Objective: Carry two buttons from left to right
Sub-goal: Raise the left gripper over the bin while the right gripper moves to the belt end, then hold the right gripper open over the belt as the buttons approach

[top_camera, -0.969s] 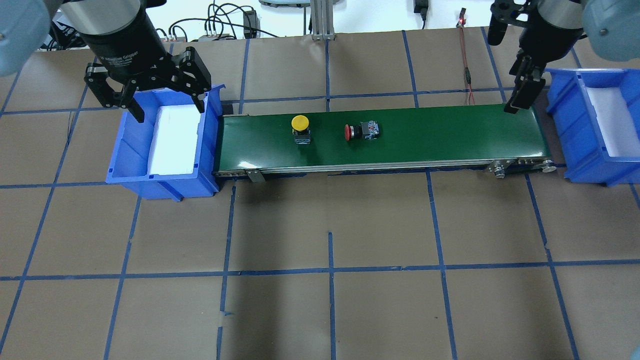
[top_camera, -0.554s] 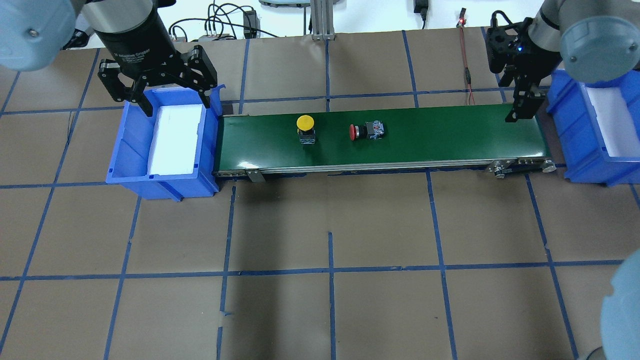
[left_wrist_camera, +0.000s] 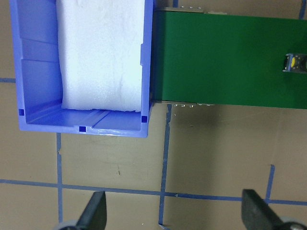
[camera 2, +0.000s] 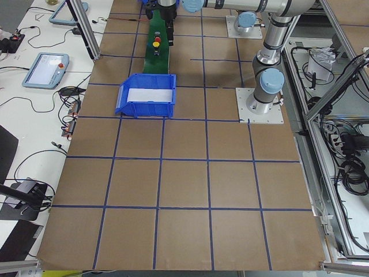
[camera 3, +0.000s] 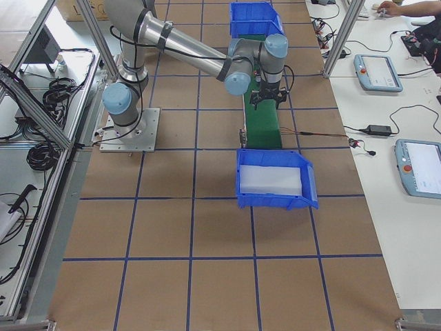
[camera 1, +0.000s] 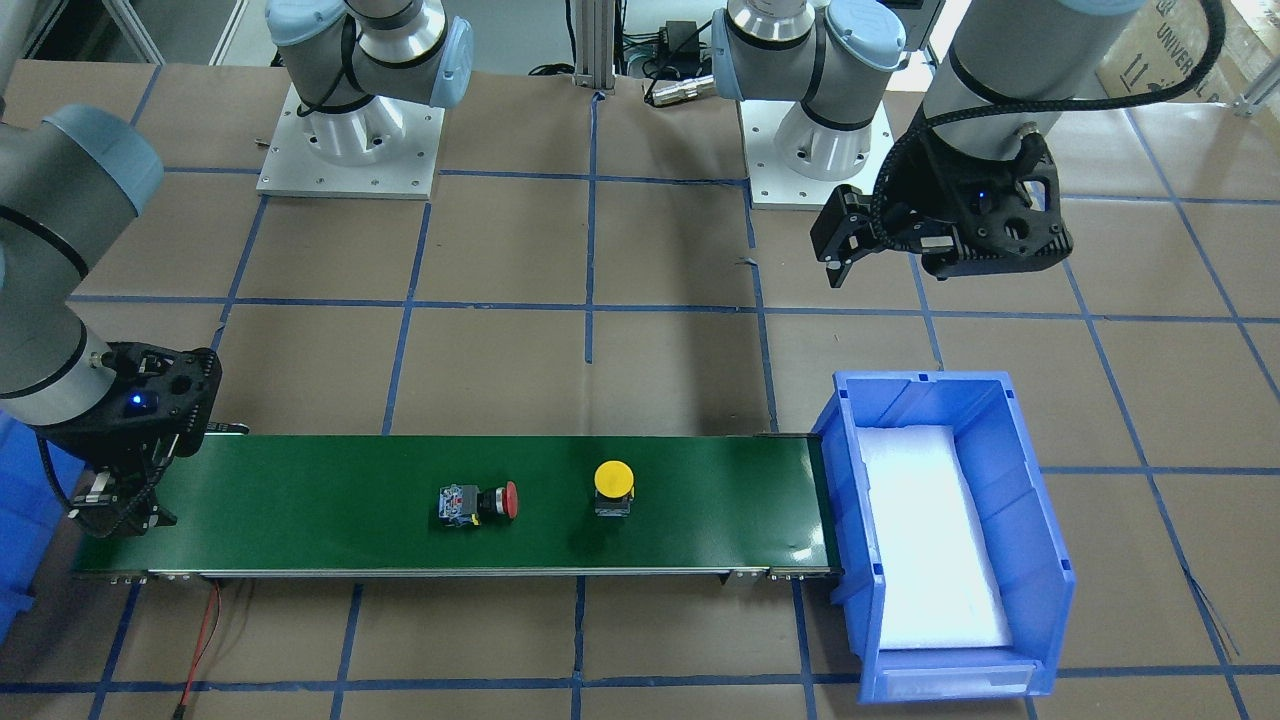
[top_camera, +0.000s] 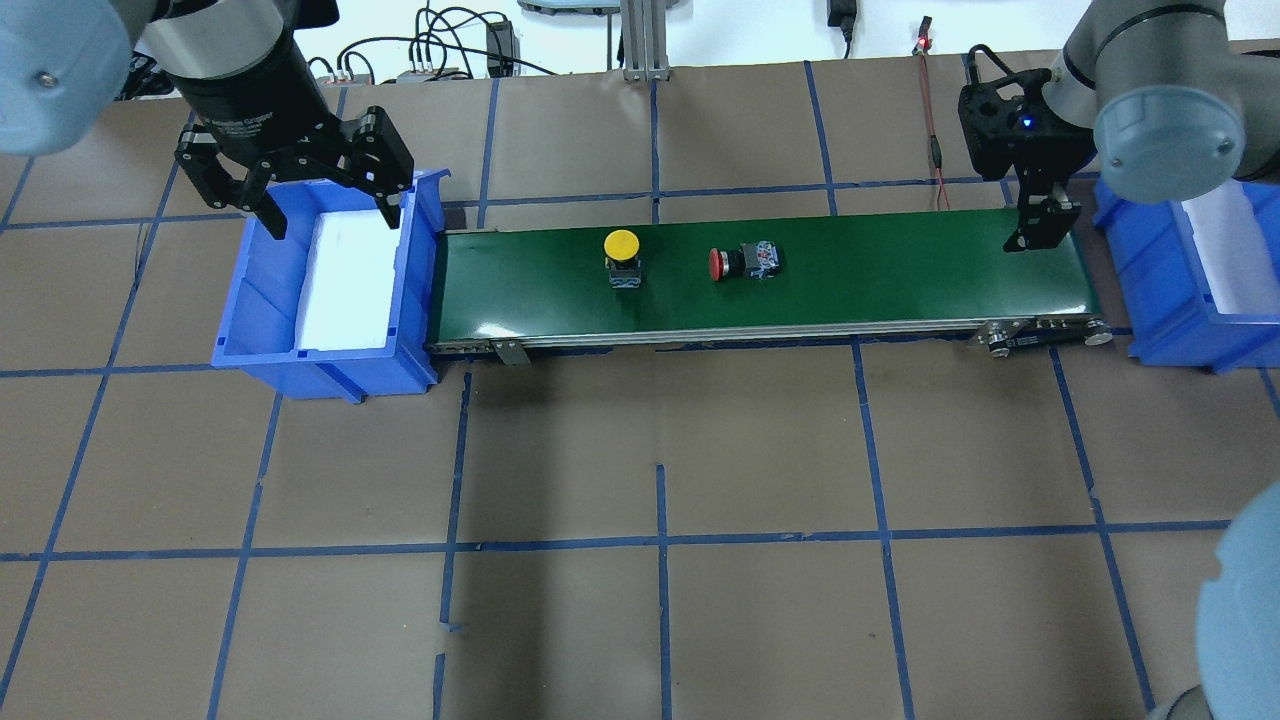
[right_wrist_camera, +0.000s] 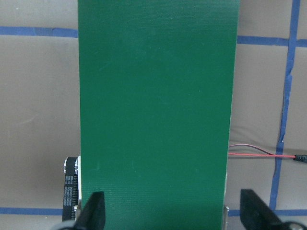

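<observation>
Two buttons sit on the belt (top_camera: 880, 270), between the claws and held by neither. The yellow button (top_camera: 622, 245) stands cap up, nearer the left claw (top_camera: 333, 212). The red button (top_camera: 740, 263) lies on its side, cap toward that claw, and is the closer one to the right claw (top_camera: 1030, 235), though well apart from it. The left claw hangs spread wide and empty by the left bin (top_camera: 230, 345), which holds only foam (top_camera: 350, 280). The right claw hovers low over its end of the belt, also spread wide with nothing in it. In its wrist view the fingers (right_wrist_camera: 93, 211) straddle bare green belt, with no button in sight. We judge the hand-off to be midway: both buttons are out of the left bin and neither is in the right bin (top_camera: 1140, 340), just beside the right claw. The next move, we think, falls to the right claw. It must close on the red button's body once that is within reach, then lift it into the bin. A button lying on its side may roll under the fingers. The table (top_camera: 660, 450) is brown paper gridded with blue tape (top_camera: 660, 540), and a wire (top_camera: 935, 150) lies just beyond the right claw. Further out are side benches with pendants (camera 3: 377, 72) and cables, and a person's hand (camera 3: 389, 8) at one bench.
</observation>
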Robot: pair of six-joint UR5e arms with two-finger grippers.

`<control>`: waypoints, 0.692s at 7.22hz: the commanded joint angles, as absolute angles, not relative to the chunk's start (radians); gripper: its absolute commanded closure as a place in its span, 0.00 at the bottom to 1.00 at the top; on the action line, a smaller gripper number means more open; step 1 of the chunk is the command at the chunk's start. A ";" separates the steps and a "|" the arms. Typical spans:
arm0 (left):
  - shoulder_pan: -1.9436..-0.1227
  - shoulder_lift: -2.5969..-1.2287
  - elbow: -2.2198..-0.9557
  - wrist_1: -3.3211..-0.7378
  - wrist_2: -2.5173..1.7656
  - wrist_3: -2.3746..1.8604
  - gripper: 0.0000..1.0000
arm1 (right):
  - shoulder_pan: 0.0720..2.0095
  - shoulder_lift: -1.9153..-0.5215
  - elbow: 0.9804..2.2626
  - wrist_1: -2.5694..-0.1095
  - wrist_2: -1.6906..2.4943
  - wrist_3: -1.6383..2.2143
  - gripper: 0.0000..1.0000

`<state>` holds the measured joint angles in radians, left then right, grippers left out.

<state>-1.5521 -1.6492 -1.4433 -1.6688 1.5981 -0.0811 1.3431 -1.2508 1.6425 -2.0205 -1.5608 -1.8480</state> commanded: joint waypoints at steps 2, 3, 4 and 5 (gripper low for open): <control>-1.508 -1.646 -1.447 -1.666 1.595 -0.092 0.00 | 1.347 -1.241 1.644 -2.048 -1.569 -1.858 0.01; -1.509 -1.654 -1.447 -1.666 1.594 -0.095 0.00 | 1.348 -1.239 1.644 -2.048 -1.568 -1.853 0.01; -1.509 -1.654 -1.448 -1.667 1.595 -0.094 0.00 | 1.348 -1.238 1.644 -2.048 -1.568 -1.855 0.01; -1.514 -1.652 -1.450 -1.670 1.598 -0.094 0.00 | 1.350 -1.230 1.646 -2.048 -1.568 -1.850 0.01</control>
<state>-1.5106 -1.6518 -1.4480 -1.6676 1.5957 -0.0932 1.3485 -1.2373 1.6448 -2.0470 -1.5675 -1.8536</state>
